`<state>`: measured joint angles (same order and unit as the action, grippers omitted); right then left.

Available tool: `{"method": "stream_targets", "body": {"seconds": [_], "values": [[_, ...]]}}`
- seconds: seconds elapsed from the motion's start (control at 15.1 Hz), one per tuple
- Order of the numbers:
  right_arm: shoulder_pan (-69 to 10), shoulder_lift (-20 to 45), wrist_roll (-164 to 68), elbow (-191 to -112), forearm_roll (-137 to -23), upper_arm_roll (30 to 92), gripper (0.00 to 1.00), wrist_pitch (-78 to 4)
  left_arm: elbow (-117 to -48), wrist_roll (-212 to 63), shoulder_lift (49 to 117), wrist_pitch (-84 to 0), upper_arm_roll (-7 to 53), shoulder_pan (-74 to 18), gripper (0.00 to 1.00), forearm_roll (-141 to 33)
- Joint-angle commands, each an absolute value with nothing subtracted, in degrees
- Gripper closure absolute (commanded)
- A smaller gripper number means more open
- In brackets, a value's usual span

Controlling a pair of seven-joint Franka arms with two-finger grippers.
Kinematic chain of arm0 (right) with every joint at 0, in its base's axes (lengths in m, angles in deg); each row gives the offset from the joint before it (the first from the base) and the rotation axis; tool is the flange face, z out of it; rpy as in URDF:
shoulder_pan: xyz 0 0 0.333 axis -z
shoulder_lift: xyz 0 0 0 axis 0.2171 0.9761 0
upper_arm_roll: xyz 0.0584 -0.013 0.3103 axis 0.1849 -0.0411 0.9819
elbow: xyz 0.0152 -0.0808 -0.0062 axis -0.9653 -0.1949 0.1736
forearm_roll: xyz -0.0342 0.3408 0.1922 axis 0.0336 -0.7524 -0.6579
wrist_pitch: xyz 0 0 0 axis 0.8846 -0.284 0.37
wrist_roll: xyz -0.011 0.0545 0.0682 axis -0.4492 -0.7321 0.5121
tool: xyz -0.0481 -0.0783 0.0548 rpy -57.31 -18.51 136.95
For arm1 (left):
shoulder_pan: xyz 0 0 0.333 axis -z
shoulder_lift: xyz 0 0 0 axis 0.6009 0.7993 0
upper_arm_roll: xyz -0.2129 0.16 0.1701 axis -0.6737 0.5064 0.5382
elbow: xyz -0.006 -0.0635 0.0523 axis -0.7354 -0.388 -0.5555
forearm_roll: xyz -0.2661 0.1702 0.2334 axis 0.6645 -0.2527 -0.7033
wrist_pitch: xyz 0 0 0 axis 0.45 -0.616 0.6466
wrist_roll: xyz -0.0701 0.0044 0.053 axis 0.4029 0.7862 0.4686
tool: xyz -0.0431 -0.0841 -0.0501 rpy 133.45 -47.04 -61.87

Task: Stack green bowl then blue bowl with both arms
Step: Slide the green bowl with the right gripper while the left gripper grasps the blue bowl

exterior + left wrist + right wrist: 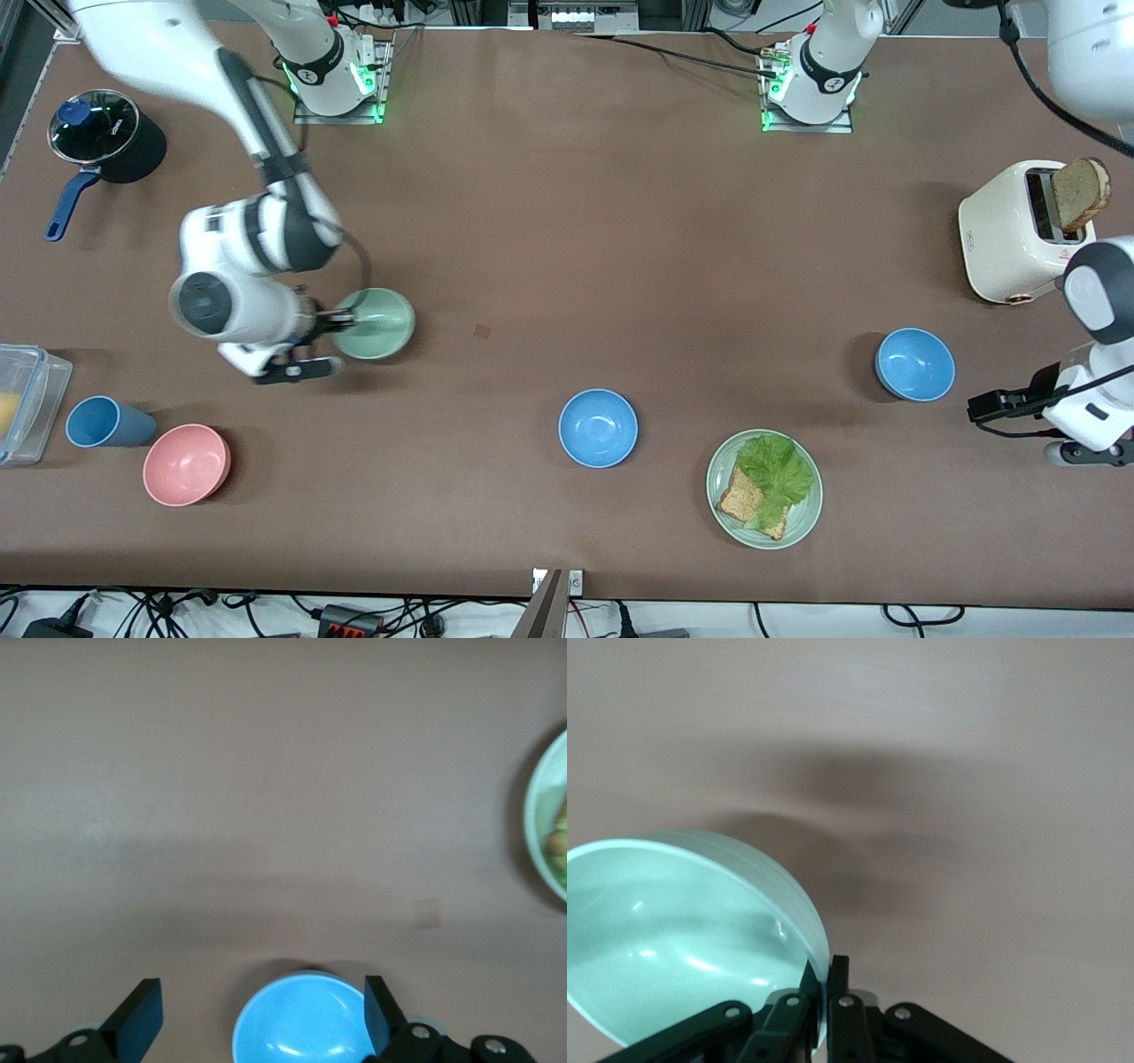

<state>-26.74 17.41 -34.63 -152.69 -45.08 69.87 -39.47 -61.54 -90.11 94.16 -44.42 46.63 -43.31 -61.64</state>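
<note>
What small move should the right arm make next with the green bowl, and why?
Probably carry it toward the table's middle. The right pincer is shut on the green bowl rim, bowl apparently lifted. The left pincer hangs open near a blue bowl, not gripping.

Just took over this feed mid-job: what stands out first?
The right tool is shut on the green bowl's rim, toward the right arm's end of the table. The left tool hangs open by a blue bowl, near the toaster with bread sticking out.
</note>
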Motion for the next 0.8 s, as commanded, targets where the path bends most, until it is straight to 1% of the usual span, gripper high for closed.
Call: {"method": "stream_targets", "body": {"seconds": [0.0,0.13,0.2,0.33,0.46,0.53,0.73], "values": [[-35.8,20.5,-25.6,-148.2,-48.3,69.5,1.00,-38.7,-61.0,-95.8,95.8,-46.0,46.2,-45.2,0.00,-62.3],[-40.8,22.9,-20.1,-146.4,-50.3,69.6,1.00,-39.1,-63.9,-95.8,96.9,-49.3,46.3,-45.5,0.00,-62.3],[-42.7,23.8,-17.9,-145.8,-53.6,69.6,1.00,-39.9,-67.4,-95.8,96.4,-51.8,46.3,-45.7,0.00,-62.3],[-45.8,25.7,-17.0,-145.6,-61.2,69.5,1.00,-44.3,-75.6,-96.3,93.1,-56.6,46.3,-45.8,0.00,-62.3],[-48.9,27.7,-16.3,-145.6,-62.4,69.3,1.00,-48.4,-83.9,-96.9,89.5,-61.0,46.1,-47.2,0.00,-62.4],[-49.1,28.9,-15.9,-145.6,-62.3,69.3,1.00,-49.2,-86.4,-97.6,88.0,-61.3,46.0,-47.2,0.00,-62.4],[-51.0,30.4,-13.5,-145.6,-62.3,69.3,1.00,-51.7,-90.7,-98.4,85.7,-61.5,45.9,-47.3,0.00,-62.3]]}}
